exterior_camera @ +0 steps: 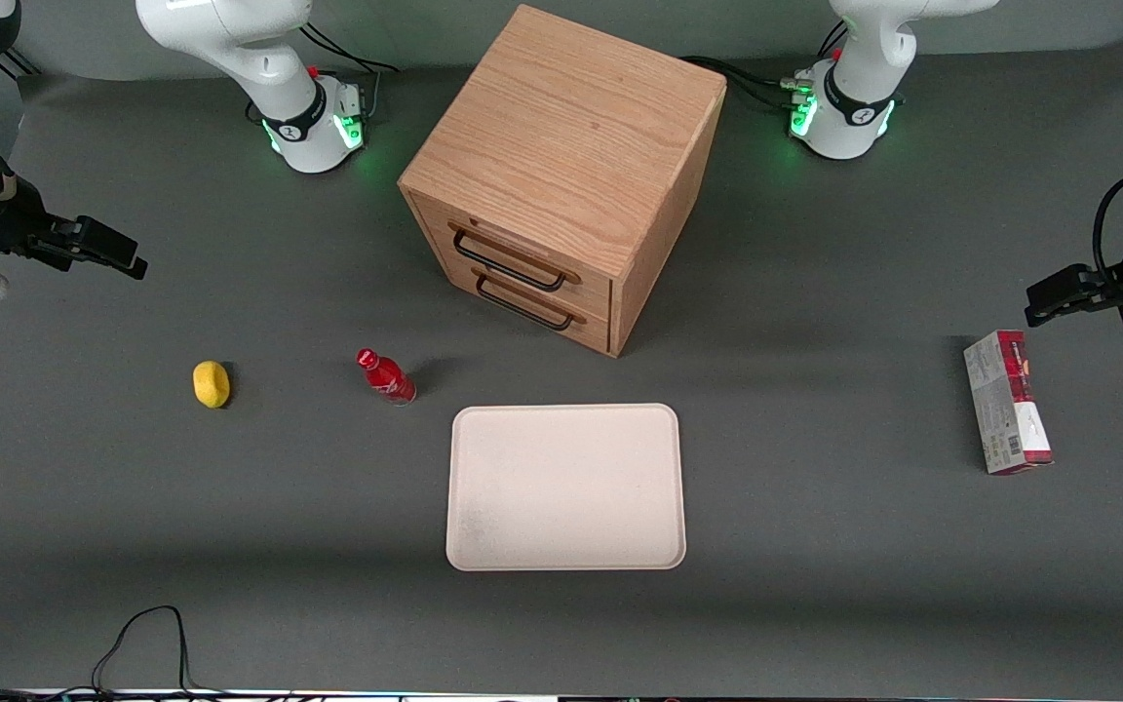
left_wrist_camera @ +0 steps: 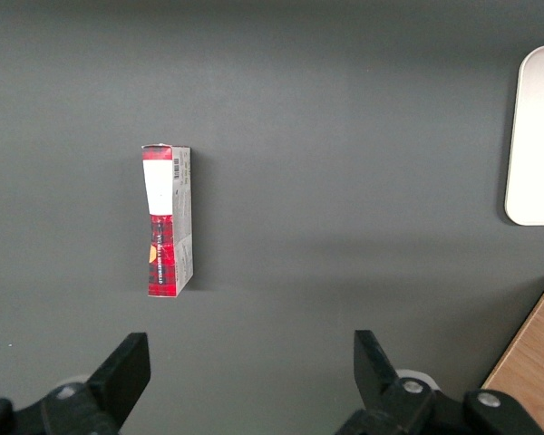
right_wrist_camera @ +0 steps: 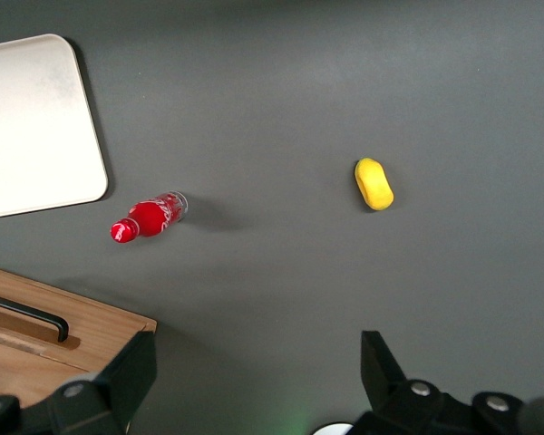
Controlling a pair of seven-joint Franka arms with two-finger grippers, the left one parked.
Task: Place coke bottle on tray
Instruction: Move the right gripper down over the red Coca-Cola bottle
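The end effector (exterior_camera: 118, 255) hangs above the worktop (exterior_camera: 815, 546) at the working arm's end, its fingers (right_wrist_camera: 118, 376) spread apart and holding nothing. The yellow lemon (exterior_camera: 212, 383) lies nearest it. The coke bottle (exterior_camera: 386, 377) lies on the worktop between the lemon and the tray (exterior_camera: 566, 486), just off the tray's corner, in front of the drawer cabinet (exterior_camera: 561, 175).
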